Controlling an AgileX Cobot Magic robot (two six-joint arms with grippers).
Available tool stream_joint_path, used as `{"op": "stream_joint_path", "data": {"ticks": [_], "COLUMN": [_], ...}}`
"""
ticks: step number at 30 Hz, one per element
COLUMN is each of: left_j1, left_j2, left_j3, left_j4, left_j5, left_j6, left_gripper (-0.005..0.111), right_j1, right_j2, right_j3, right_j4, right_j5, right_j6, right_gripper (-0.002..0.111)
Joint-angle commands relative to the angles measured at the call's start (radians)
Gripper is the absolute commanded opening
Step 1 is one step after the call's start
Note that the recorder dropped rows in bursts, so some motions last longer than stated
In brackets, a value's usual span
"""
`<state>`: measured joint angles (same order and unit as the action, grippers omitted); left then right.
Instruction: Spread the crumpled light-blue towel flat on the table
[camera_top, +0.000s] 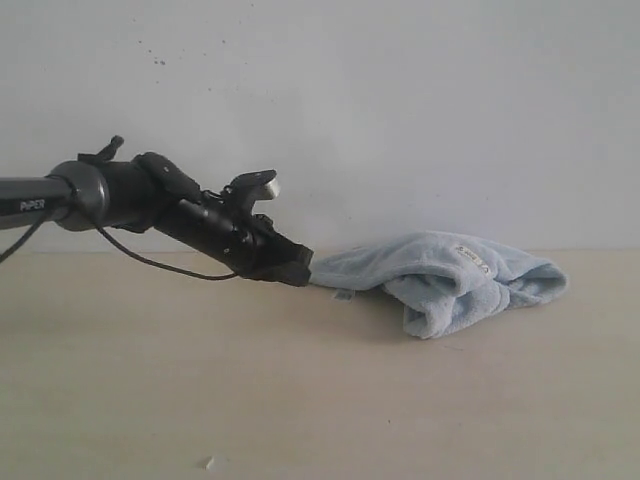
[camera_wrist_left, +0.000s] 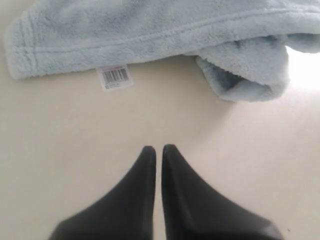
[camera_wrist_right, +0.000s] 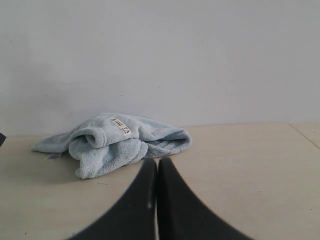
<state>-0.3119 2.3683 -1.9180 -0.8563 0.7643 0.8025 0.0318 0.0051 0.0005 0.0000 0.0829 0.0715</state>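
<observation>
Black left end effector (camera_wrist_left: 156, 149) closed empty, short of towel (camera_wrist_left: 150, 30).

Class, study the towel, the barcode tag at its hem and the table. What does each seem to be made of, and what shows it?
Towel: soft fleecy or terry cloth, matte; fuzzy pile and stitched hem.
Barcode tag: thin white fabric or paper, unclear which; flat, printed.
Table: smooth pale beige, perhaps wood laminate; even, slight sheen.
</observation>
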Motion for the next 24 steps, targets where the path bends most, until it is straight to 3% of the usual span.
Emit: {"op": "stream_joint_path", "data": {"ticks": [1, 5, 9, 13, 16, 24], "left_j1": [0.0, 0.0, 0.0, 0.0, 0.0, 0.0], "left_j2": [-0.114, -0.233, -0.44, -0.595, -0.667, -0.817], "left_j3": [0.109, 0.242, 0.532, 0.81, 0.966, 1.181], "left_j4": [0.001, 0.001, -0.043, -0.18, -0.236, -0.324], "left_j5": [-0.037, -0.134, -0.368, -0.552, -0.588, -0.633], "left_j6": [0.035, 0.055, 0.121, 0.253, 0.262, 0.318], "left_gripper": [0.004, 0.004, 0.004, 0.004, 0.004, 0.004], "right_j1": [0.002, 0.002, 0.002, 0.002, 0.002, 0.002], "right_j2": [-0.005, -0.005, -0.005, -0.005, -0.005, -0.005], "right_j3": [0.0, 0.0, 0.0, 0.0, 0.0, 0.0], "right_j4": [0.0, 0.0, 0.0, 0.0, 0.0, -0.006], "right_j5": [-0.011, -0.011, -0.011, -0.011, -0.011, -0.026], "right_j6": [-0.002, -0.002, -0.002, -0.002, -0.002, -0.002], "right_gripper": [0.0, 0.0, 0.0, 0.0, 0.0, 0.0]}}
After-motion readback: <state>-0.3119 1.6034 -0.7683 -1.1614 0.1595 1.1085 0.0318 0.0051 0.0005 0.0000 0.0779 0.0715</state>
